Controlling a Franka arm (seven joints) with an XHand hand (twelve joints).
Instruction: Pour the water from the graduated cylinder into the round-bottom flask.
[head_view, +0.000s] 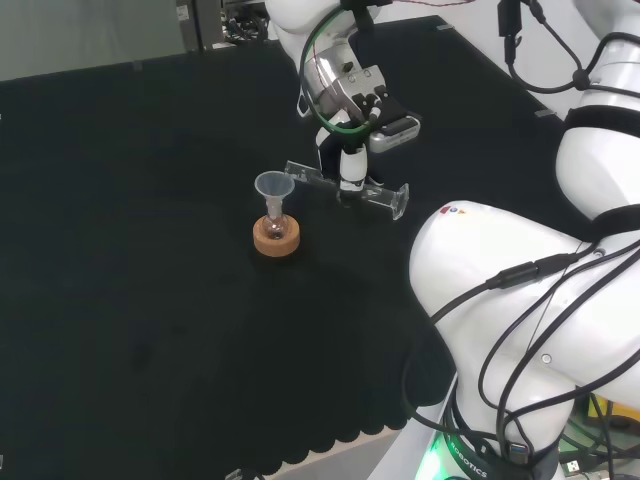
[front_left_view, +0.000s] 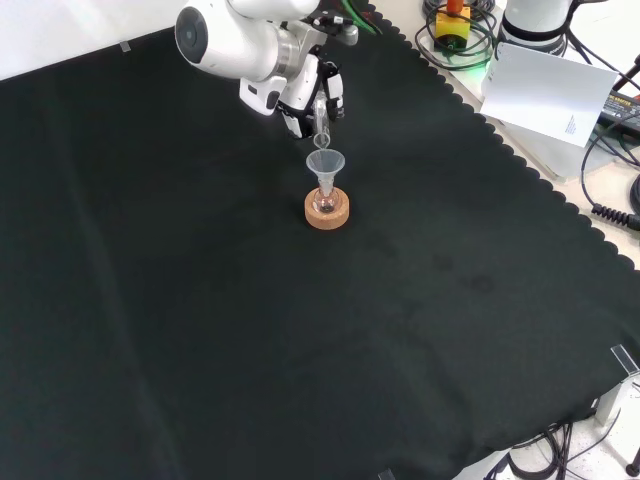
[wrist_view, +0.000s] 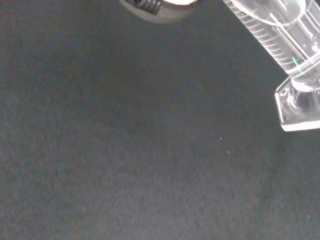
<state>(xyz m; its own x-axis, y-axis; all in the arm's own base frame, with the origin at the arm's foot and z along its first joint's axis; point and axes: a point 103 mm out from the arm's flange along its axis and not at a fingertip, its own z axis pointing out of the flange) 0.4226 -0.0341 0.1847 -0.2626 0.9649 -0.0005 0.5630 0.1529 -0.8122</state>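
Gripping a clear ribbed graduated cylinder (head_view: 345, 190) sideways, curled fingers (head_view: 352, 170), conical funnel (head_view: 273, 187), cork ring (head_view: 276, 237).

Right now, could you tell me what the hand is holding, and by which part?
The hand holds the graduated cylinder about midway along its tube, nearly level, with its mouth over the funnel in the flask.

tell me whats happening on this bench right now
The robot's hand holds a clear graduated cylinder tipped almost level above the black cloth. In the head view its mouth points at a small funnel set in the neck of a round-bottom flask, which rests on a cork ring. It looks like the pouring stage; no stream of water can be made out.
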